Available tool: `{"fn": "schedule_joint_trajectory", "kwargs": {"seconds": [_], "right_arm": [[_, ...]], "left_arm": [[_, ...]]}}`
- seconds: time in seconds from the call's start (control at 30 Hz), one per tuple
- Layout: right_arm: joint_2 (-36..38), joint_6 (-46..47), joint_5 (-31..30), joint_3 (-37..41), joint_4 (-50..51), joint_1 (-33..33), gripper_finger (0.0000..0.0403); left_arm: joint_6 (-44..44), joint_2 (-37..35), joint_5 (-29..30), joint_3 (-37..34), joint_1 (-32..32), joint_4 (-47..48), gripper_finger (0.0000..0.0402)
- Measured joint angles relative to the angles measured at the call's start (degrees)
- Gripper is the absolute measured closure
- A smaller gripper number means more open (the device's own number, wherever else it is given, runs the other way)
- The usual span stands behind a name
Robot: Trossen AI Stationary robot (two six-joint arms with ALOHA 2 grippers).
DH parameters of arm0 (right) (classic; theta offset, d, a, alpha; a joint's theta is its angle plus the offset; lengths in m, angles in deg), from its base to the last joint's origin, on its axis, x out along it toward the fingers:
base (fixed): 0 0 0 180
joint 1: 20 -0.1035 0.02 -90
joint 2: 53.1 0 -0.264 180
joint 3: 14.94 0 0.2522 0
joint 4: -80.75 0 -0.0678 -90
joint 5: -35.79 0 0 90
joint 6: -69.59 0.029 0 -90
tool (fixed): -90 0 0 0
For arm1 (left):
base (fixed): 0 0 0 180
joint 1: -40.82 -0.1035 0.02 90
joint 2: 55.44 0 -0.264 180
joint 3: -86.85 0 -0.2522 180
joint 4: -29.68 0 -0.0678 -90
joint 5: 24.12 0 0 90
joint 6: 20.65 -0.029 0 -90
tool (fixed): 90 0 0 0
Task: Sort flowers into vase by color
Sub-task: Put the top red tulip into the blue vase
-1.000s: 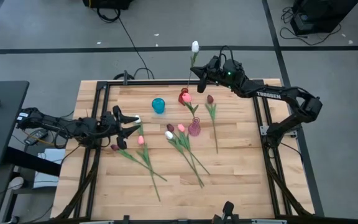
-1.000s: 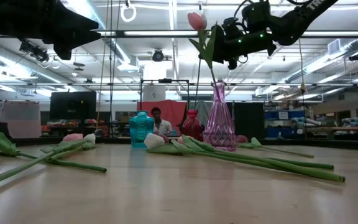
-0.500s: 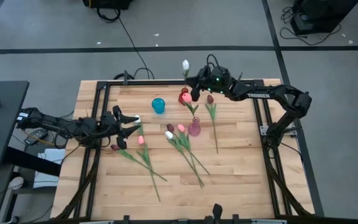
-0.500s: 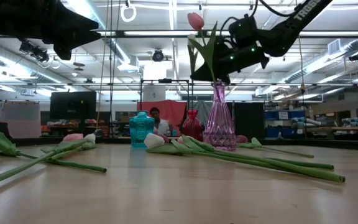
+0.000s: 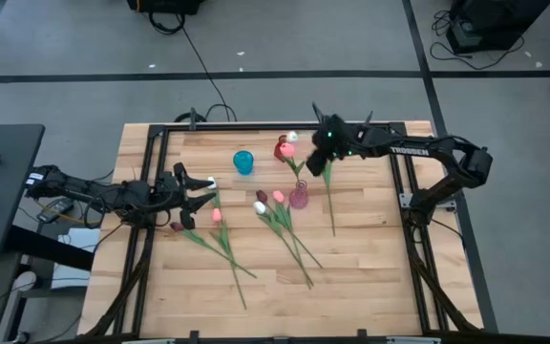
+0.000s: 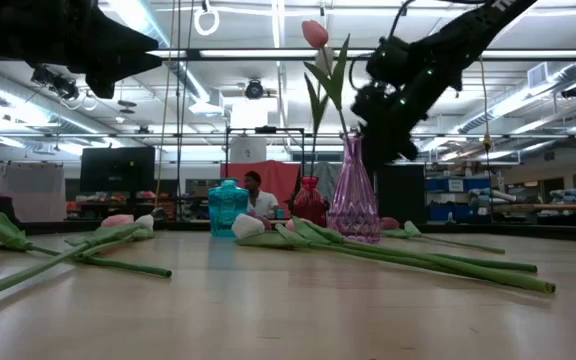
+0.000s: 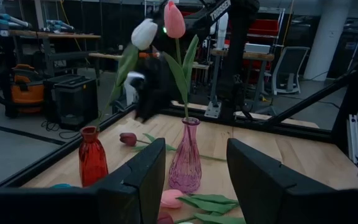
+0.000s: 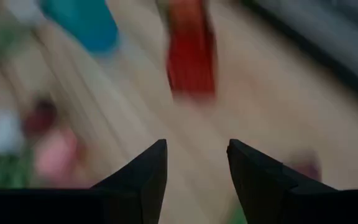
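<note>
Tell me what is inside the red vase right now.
The red vase holds one white tulip, its stem leaning out of the neck. The opaque glass hides the stem's lower end. The pink tulip stands in the pink vase beside it.

I see a wooden surface (image 5: 370,268) with three vases on it, blue (image 5: 243,161), red (image 5: 282,149) and pink (image 5: 298,198), and loose flowers (image 5: 285,225) lying flat.

i count three vases on the bench: teal (image 5: 243,161), red (image 5: 282,150), pink (image 5: 299,198). two tulips stand in vases; roughly seven lie flat (image 5: 280,218).
</note>
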Motion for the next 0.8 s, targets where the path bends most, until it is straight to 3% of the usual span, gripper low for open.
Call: {"fn": "schedule_joint_trajectory", "kwargs": {"seconds": [0.13,0.27,0.57,0.8], "right_arm": [[-0.41,7.52,-6.61,0.02,12.67,-3.32,0.0233],[-0.41,14.03,-7.63,0.02,19.08,-5.45,0.0241],[-3.8,20.35,-4.84,3.28,18.99,-8.28,0.0252],[-6.25,21.46,-9.34,3.3,17.2,-11.15,0.0253]], "left_arm": [[0.06,0.0,0.02,0.0,0.0,-0.03,0.0225],[0.9,-0.02,0.0,0.0,-0.01,-0.02,0.0225],[0.9,-0.02,0.01,0.0,-0.01,0.19,0.0225],[0.66,-0.02,0.02,0.0,0.01,0.17,0.0225]]}}
